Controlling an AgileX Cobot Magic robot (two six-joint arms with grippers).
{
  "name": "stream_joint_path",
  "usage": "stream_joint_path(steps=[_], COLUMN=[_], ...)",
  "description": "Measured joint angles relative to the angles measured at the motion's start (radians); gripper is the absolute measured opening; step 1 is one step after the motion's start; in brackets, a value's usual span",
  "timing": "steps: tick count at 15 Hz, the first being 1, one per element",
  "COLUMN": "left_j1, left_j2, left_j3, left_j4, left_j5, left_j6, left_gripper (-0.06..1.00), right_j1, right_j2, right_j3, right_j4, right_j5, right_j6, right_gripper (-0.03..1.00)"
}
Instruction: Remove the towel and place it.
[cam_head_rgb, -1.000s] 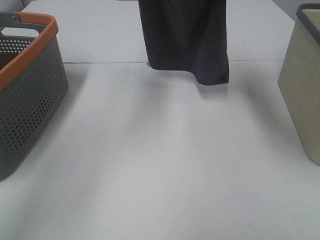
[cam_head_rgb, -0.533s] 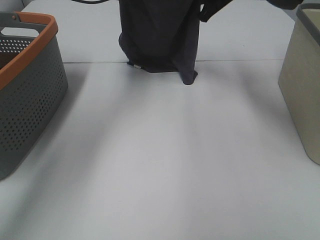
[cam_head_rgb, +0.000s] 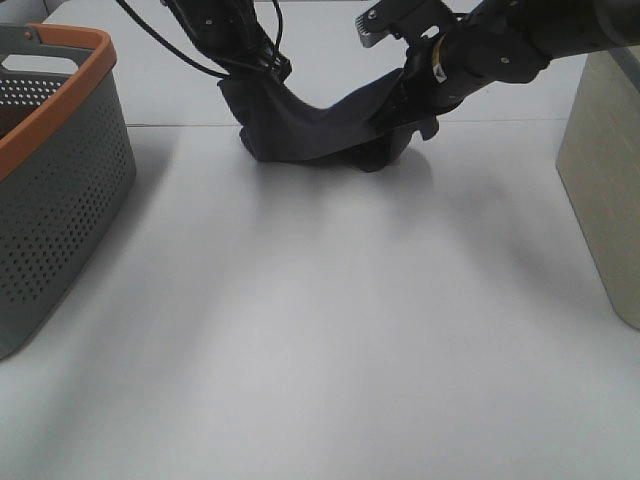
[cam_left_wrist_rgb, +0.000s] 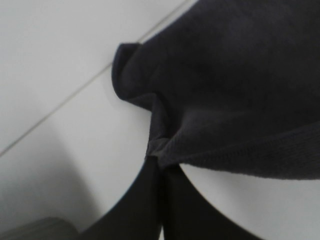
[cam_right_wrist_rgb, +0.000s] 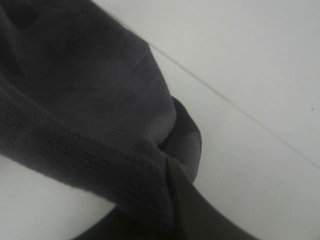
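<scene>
The dark charcoal towel (cam_head_rgb: 310, 125) sags between my two grippers at the far middle of the table, its lower folds bunched on the surface. My left gripper (cam_head_rgb: 248, 88) is shut on its left corner. My right gripper (cam_head_rgb: 405, 95) is shut on its right corner. In the left wrist view the towel (cam_left_wrist_rgb: 235, 95) covers the upper right of the frame, pinched at the tips of the shut left gripper (cam_left_wrist_rgb: 161, 162). The right wrist view shows the towel (cam_right_wrist_rgb: 85, 105) with its hem clamped in the shut right gripper (cam_right_wrist_rgb: 169, 172).
A grey perforated basket (cam_head_rgb: 60, 200) with an orange rim stands at the left edge. A beige bin (cam_head_rgb: 605, 180) stands at the right edge. A seam (cam_head_rgb: 180, 125) runs across the white table behind the towel.
Both arms have come down into view. The towel, which hung straight from above, has dropped and now drapes low between the grippers with its bottom resting on the table.
</scene>
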Motion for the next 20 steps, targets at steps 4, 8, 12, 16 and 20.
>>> stream_joint_path(steps=[4,8,12,16,20], left_j1=[0.000,0.000,0.000,0.000,0.000], left_j2=[0.000,0.000,-0.028,-0.164,-0.301], left_j3=[0.000,0.000,0.063,0.355,0.619], left_j4=[-0.032,-0.094,-0.196,-0.187,-0.233], left_j5=[0.139,0.215,0.224,0.226,0.226], left_j6=[0.028,0.037,0.046,0.046,0.063], left_gripper=[0.00,0.00,0.00,0.00,0.00], right_j1=[0.055,0.032,0.022,0.022,0.022], right_j2=[-0.009,-0.021,-0.081,-0.081,-0.081], right_j3=[0.000,0.000,-0.004,-0.003,-0.003], right_j4=[0.532,0.890,0.848,0.721,0.720], right_j5=[0.229,0.464,0.670,0.786,0.849], right_j6=[-0.456,-0.744,-0.764,-0.787,-0.838], right_gripper=[0.00,0.00,0.00,0.00,0.00])
